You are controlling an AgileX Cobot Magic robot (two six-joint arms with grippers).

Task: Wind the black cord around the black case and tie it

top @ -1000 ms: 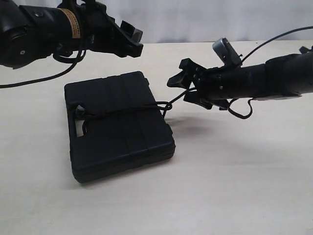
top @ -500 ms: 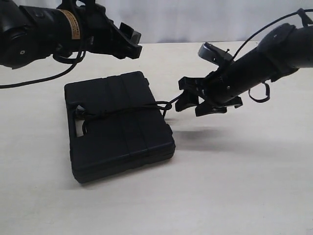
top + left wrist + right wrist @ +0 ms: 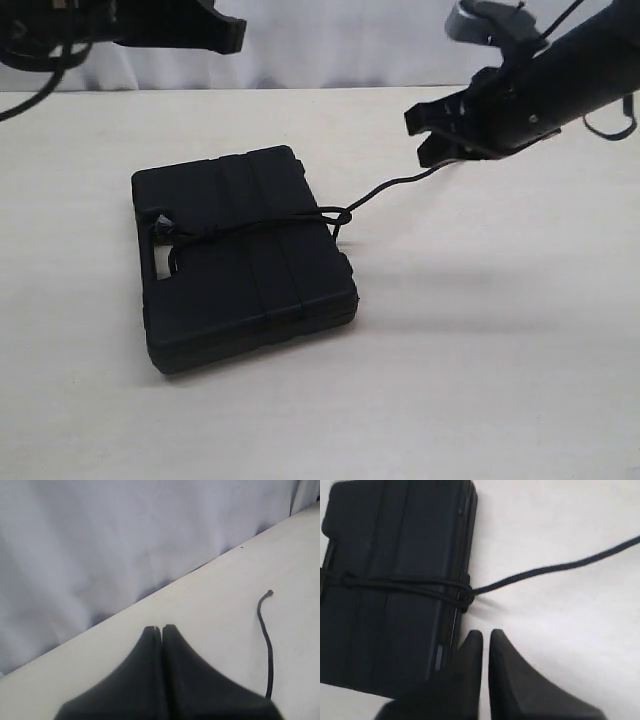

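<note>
The black case [image 3: 240, 270] lies flat on the table, left of centre. The black cord [image 3: 262, 227] runs across its lid from the handle cutout to a knot [image 3: 340, 215] at the case's right edge. From there its free length trails right along the table [image 3: 395, 183]. My right gripper [image 3: 428, 138] hovers above that free length, shut and empty. In the right wrist view its jaws [image 3: 485, 634] stand almost together, apart from the cord [image 3: 530, 575] and beside the case [image 3: 395, 540]. My left gripper [image 3: 232, 35] is high at the back left, its jaws [image 3: 161, 628] shut on nothing.
Pale table [image 3: 480, 350] all round the case. A white backdrop [image 3: 340, 40] hangs behind the table's far edge. In the left wrist view a thin black strand with a free tip [image 3: 267, 640] lies on the table.
My right gripper has risen and drawn back to the right, away from the knot, and its jaws have shut. The left arm has lifted toward the top edge and shut too.
</note>
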